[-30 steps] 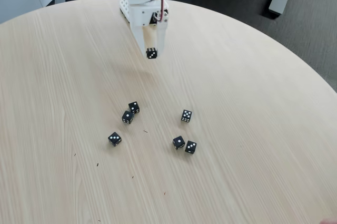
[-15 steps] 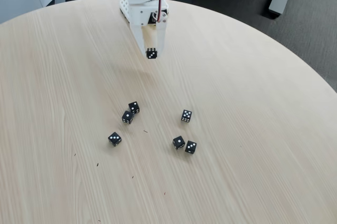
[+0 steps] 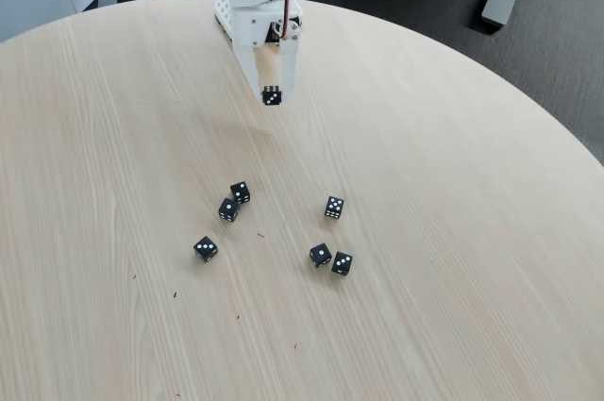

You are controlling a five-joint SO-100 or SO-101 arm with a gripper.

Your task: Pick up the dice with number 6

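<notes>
Holding the dice with number 6 (image 3: 272,95) at its tips, the gripper (image 3: 272,94) has the little black cube pinched between its 2 white fingers, clear of the round wooden table (image 3: 453,231) and up near the arm's base at the far edge. I read a faint soft shadow on the wood below and to the left of it, so I judge the die is lifted, not resting. The pips on the face towards my camera are too small for me to count with confidence.

Comparing with 1 second back and half a second back, I see next to nothing changed: the die sits at the same spot in the fixed view, give or take a hair, and the arm has stopped. For the task, I take that to mean the pick is done and the hold is steady.

Out on the table, 6 other black dice (image 3: 321,254) lie well apart from the gripper, in the same places as before: 3 on the left, 3 on the right
</notes>
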